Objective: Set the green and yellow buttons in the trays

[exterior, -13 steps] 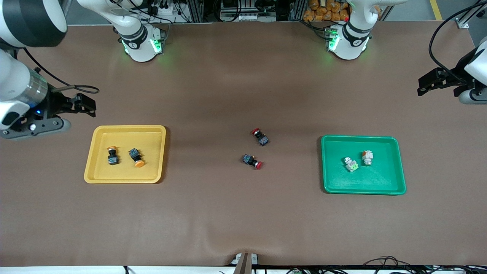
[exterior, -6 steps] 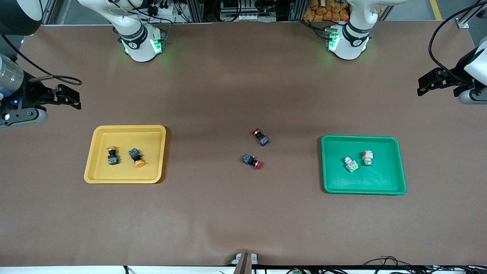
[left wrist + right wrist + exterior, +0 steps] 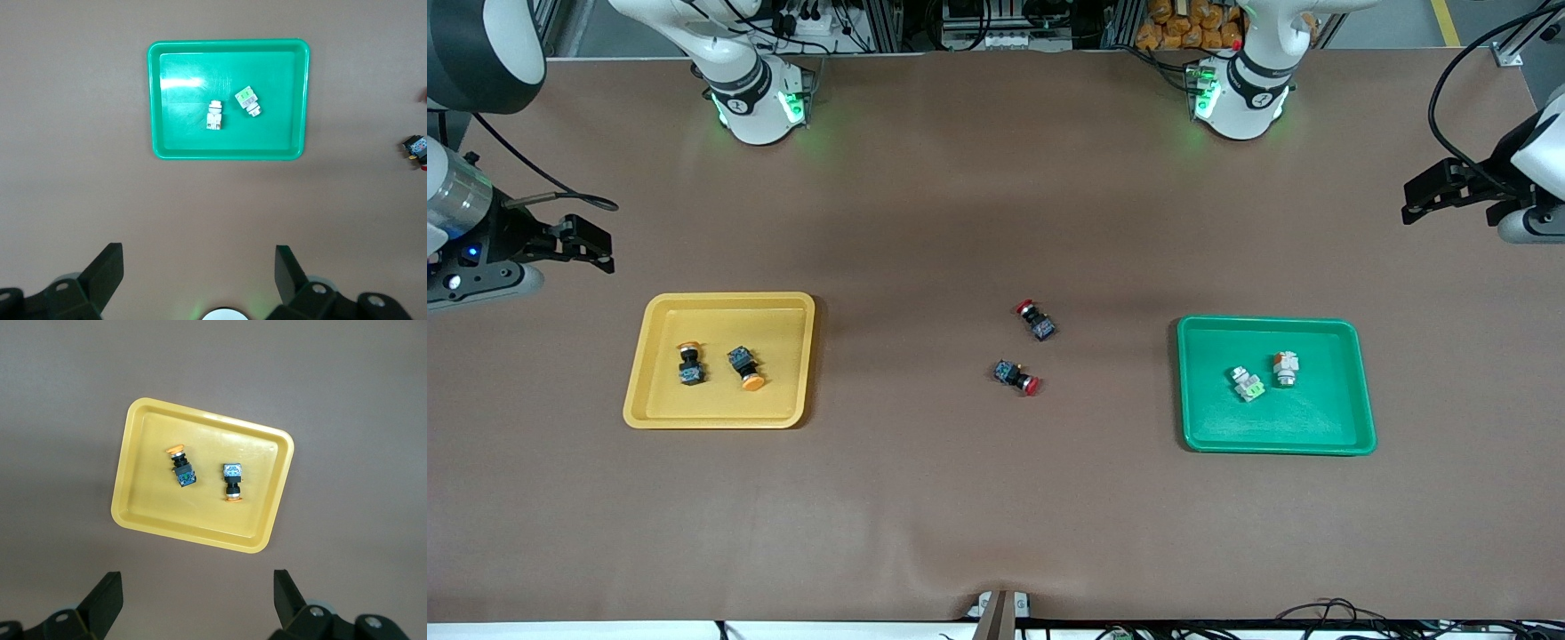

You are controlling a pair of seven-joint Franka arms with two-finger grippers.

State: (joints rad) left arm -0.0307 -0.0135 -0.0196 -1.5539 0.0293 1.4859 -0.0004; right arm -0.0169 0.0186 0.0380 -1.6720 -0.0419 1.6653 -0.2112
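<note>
Two red-capped switches lie loose on the bare desk (image 3: 996,533) at mid-table, between the trays and touching neither: one (image 3: 1036,319) farther from the front camera, the other (image 3: 1017,376) just nearer to it, at about 7 o'clock from the first. Nothing stands between them and either tray.

The yellow tray (image 3: 640,391) sits toward the right arm's end of the desk. It holds two black buttons with orange-yellow caps, lying on their sides and apart: one (image 3: 688,364) with its cap at 12 o'clock, the other (image 3: 745,368) with its cap toward 5 o'clock.

The green tray (image 3: 1360,391) sits toward the left arm's end. It holds two pale buttons close together: one with a green face (image 3: 1248,383), and at its 2 o'clock one with an orange-red face (image 3: 1285,367).

Count: two trays, four buttons in trays, two red switches outside.

The right claw (image 3: 591,242) hangs over bare desk at 10 o'clock from the yellow tray, fingers spread, holding nothing. The left claw (image 3: 1427,196) hangs over bare desk at 1 o'clock from the green tray, fingers also spread and empty.
</note>
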